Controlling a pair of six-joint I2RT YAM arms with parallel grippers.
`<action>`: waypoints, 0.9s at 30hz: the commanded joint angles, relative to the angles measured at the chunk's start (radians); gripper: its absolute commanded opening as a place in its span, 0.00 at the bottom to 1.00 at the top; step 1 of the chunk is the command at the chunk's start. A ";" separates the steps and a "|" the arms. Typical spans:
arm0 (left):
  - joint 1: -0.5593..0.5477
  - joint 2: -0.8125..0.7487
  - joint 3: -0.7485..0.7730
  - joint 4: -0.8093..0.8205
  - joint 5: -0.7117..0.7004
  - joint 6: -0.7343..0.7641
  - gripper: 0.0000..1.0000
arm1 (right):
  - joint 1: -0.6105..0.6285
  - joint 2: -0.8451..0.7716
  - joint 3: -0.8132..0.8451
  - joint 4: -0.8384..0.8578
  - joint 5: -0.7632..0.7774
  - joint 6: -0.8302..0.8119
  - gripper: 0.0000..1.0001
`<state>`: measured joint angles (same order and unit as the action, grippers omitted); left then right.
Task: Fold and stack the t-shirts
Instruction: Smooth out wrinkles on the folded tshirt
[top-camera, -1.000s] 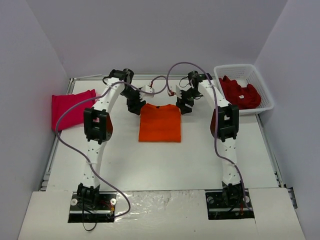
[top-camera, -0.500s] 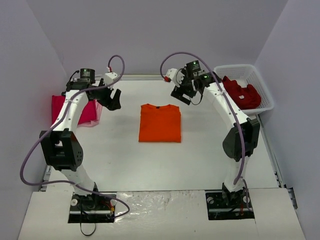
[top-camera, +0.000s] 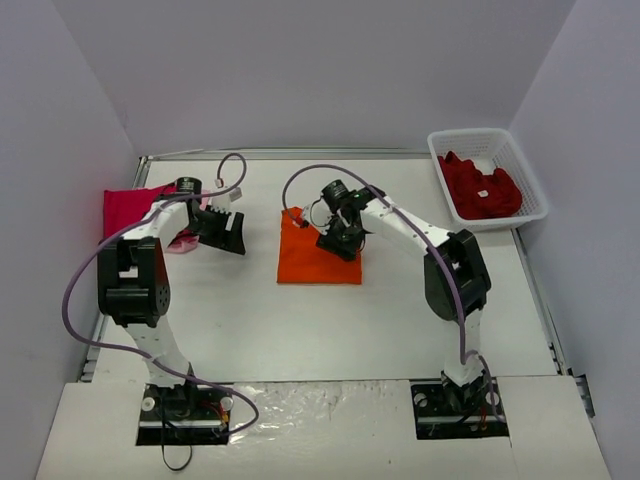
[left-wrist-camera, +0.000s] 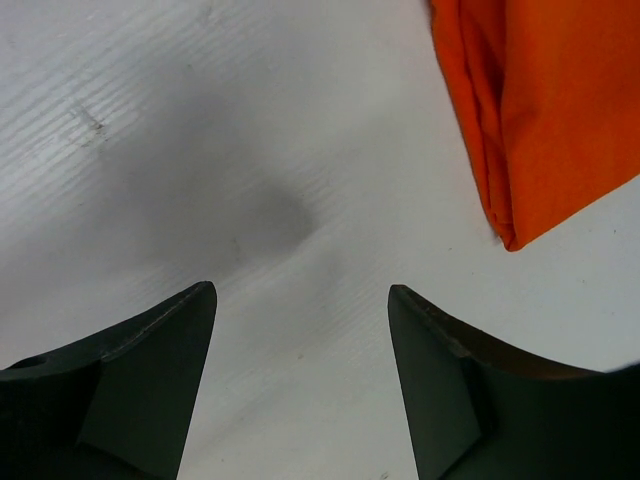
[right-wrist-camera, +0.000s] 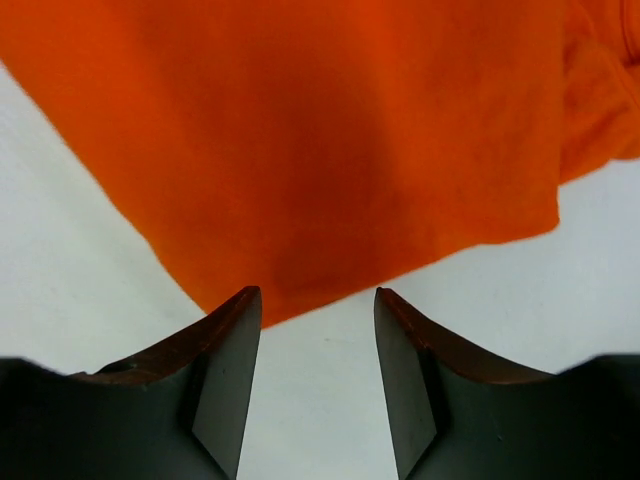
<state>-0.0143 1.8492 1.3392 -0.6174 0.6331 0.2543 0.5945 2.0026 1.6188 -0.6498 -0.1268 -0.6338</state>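
Folded bright orange cloth t-shirt (top-camera: 305, 262) lies on the white counter (top-camera: 300, 320), centred, nearer its far edge. The right arm reaches leftward over it, with the right gripper (right-wrist-camera: 318, 295) partly open and empty just above the cloth. The left arm is bent inward, with the left gripper (left-wrist-camera: 300, 292) agape over bare counter beside the shirt's left edge.

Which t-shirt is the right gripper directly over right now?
The bright orange t-shirt, folded mid-table. The magenta t-shirt lies at the left edge, and the dark red t-shirts sit in the white basket at far right.
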 joint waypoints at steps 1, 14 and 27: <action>0.057 -0.073 0.006 0.071 0.048 -0.059 0.68 | 0.080 -0.047 0.036 -0.031 0.016 0.037 0.45; 0.116 -0.105 0.003 0.065 0.057 -0.044 0.68 | 0.153 0.150 0.112 -0.008 0.026 0.057 0.00; 0.117 -0.146 -0.006 0.059 0.089 -0.035 0.68 | 0.107 0.209 0.035 -0.005 0.072 0.034 0.00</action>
<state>0.0994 1.7756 1.3300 -0.5533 0.6865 0.2062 0.7372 2.2013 1.7092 -0.6147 -0.1081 -0.5877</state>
